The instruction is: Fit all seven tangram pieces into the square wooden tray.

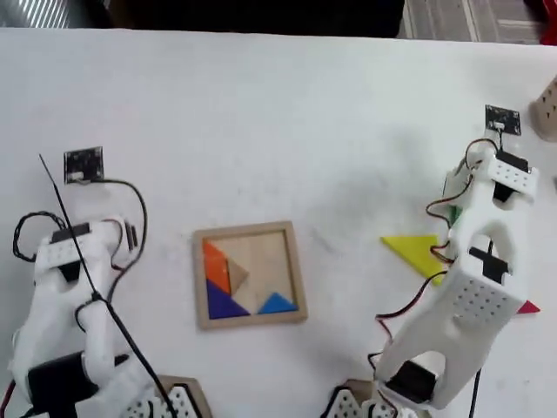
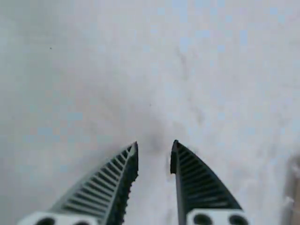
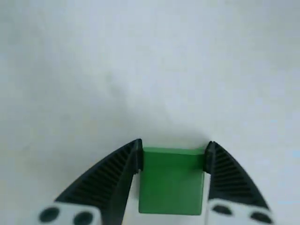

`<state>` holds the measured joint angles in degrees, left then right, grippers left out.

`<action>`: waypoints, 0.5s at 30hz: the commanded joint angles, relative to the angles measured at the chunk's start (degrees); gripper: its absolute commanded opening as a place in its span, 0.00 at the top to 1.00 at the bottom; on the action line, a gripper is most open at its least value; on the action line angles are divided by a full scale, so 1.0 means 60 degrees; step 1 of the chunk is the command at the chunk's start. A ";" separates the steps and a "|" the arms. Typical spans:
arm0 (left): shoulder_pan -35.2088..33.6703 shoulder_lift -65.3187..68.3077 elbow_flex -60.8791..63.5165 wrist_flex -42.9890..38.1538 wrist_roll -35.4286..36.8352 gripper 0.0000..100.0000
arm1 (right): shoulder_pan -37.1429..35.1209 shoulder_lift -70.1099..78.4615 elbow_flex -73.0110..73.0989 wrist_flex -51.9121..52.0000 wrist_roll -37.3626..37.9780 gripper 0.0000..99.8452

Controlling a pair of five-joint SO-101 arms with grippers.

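Looks like the pickup step: got the green square clamped in the right pincer. Next, lifting and hauling over to the tray, well off to its left, squared to the gap.

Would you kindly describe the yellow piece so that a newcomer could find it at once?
Start at the wooden tray in the middle of the table, then look across to the right arm. The yellow triangle lies flat on the table between them, close beside that arm. It alone is yellow; nearby are a green piece and a pink piece.
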<state>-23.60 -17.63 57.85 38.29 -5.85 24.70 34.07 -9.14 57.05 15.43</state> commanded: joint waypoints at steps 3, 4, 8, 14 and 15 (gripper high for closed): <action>-0.0007 -0.0198 -0.0352 0.0029 -0.0059 0.87 | 0.0051 0.0081 -0.0308 0.0110 0.0147 0.81; -0.0007 -0.0198 -0.0352 0.0029 -0.0059 0.87 | 0.0051 0.0037 -0.0264 0.0154 0.0147 0.81; -0.0007 -0.0198 -0.0352 0.0029 -0.0059 0.87 | 0.0022 -0.0081 -0.0322 0.0960 0.0161 0.81; -0.0007 -0.0198 -0.0352 0.0029 -0.0059 0.87 | -0.0081 -0.0828 -0.0308 0.1927 0.0176 0.84; -0.0007 -0.0198 -0.0352 0.0029 -0.0059 0.87 | -0.0081 -0.0945 -0.0293 0.1927 0.0176 0.87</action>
<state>-23.60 -17.63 57.85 38.29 -5.85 24.70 33.01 -10.37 66.81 15.87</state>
